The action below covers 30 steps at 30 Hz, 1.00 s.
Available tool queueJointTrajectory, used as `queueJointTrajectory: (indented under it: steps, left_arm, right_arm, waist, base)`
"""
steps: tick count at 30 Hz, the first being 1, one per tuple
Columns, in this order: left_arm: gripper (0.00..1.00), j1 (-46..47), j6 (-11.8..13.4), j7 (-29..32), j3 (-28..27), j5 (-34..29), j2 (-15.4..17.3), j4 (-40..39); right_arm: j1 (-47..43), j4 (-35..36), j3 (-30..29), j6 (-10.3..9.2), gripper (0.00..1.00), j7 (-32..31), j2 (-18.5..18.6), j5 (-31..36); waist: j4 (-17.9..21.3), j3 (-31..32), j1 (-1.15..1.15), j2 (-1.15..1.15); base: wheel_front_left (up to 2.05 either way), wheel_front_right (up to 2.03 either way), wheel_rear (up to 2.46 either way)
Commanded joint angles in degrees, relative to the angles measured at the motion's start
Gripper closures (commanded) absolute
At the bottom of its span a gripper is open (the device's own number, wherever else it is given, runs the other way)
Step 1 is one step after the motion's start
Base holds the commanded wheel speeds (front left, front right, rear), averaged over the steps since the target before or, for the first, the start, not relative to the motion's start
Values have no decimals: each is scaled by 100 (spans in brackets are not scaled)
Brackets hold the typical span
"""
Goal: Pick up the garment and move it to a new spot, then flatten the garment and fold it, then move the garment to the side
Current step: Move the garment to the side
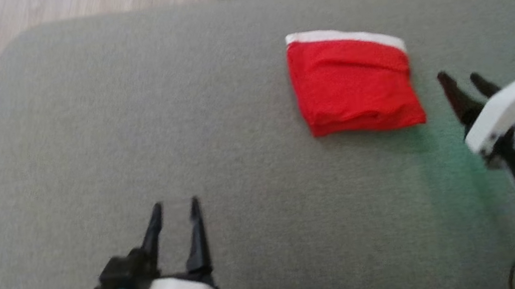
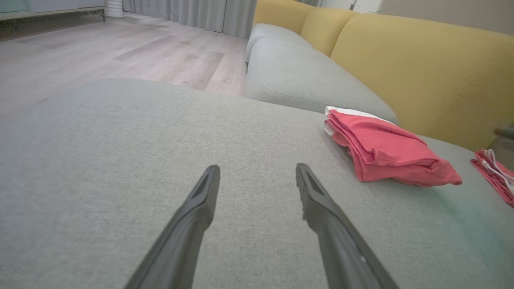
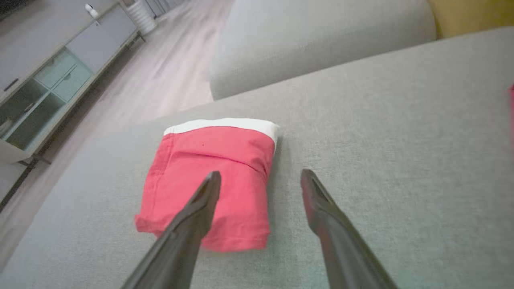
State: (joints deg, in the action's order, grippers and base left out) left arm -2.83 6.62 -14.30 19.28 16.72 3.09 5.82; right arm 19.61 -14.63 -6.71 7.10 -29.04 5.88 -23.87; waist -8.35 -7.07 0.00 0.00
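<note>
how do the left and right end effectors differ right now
The left end effector hangs over bare cushion, well clear of the red garment; the right end effector sits just beside the garment's right edge. The left one's fingers point straight up the head view; the right one's lean leftward. Both are open and empty.

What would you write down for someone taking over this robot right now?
Left gripper: jaws open, empty, over the grey cushion.
Right gripper: jaws open, empty, close beside the red garment.
Garment: lies folded on the cushion, white band at the far edge.
Done: folding, by the look of it.
Left: probably moving it to the side.
</note>
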Motion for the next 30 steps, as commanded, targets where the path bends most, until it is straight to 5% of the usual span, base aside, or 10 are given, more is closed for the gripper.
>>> queueJointTrajectory:
  steps: [1, 14, 15, 16, 24, 30]
  left_arm:
    - [0, 244, 7, -70, -63, 45, -21, -136]
    - [0, 585, 201, -70, 766, 358, -21, -39]
    - [0, 600, 222, -70, 756, 364, -21, -52]
    - [0, 617, 252, -70, 736, 371, -21, -64]
    - [0, 679, 329, -70, 358, 249, -21, -141]
    - [0, 781, 122, -70, 70, -63, -22, -95]
  right_arm:
    - [302, 38, -40, 39, 0, -201, -18, 13]
    - [1908, -1844, -1321, 39, 0, -1215, -194, 1020]
    - [1966, -1904, -1324, 39, 62, -1209, -198, 1085]
    - [2029, -1943, -1367, 39, 100, -1160, -206, 1089]
    - [2166, -1540, -931, 39, 100, -960, -232, 404]
    - [1950, -907, -616, 39, 100, -989, 255, 106]
  waist:
    - [-318, -346, 0, 0]
    - [-1064, -886, 0, 0]
    - [-1040, -916, 0, 0]
    - [-997, -935, 0, 0]
    - [139, -991, 0, 0]
    - [1292, -1078, 0, 0]
  base:
    - [0, 0, 0]
    - [0, 0, 0]
    - [0, 0, 0]
    - [0, 0, 0]
    - [0, 0, 0]
    - [0, 0, 0]
